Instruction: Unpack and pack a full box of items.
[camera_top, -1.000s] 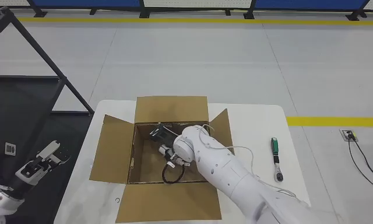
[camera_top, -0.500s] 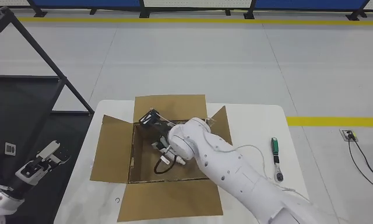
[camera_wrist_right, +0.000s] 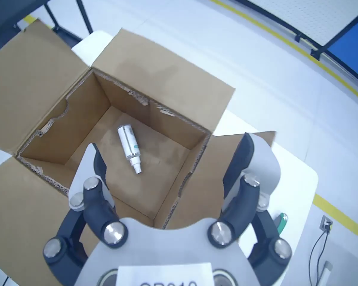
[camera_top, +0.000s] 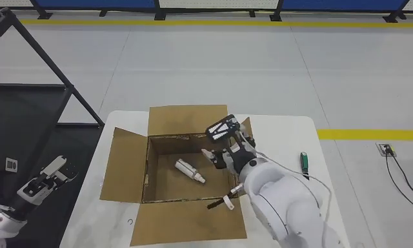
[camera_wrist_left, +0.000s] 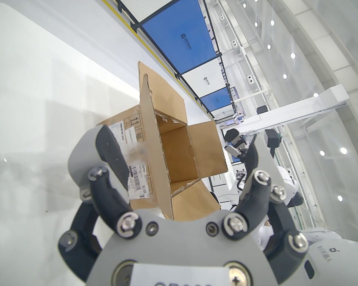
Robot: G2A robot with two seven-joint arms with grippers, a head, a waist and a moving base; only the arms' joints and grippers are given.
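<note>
- White rounded-corner table (camera_top: 284,132) carries the brown cardboard box (camera_top: 190,121), which stands with all 4 flaps folded out.
- Right gripper (camera_wrist_right: 168,150) hangs above the box's right side, its 2 fingers spread wide with nothing between them.
- Left gripper (camera_wrist_left: 179,142) sits well off the box's left side, fingers likewise apart and empty.
- Green-handled metal ratchet (camera_top: 304,165) lies on the table beyond the box's right flap.
- White cylindrical plastic spray bottle (camera_top: 190,171) lies flat about mid-floor inside the box.
- It looks light, stiff and smooth, and likely to roll; pinch across the body's middle, not the thin nozzle.
- Its long axis runs diagonally, nozzle toward the box's near-right corner.
</note>
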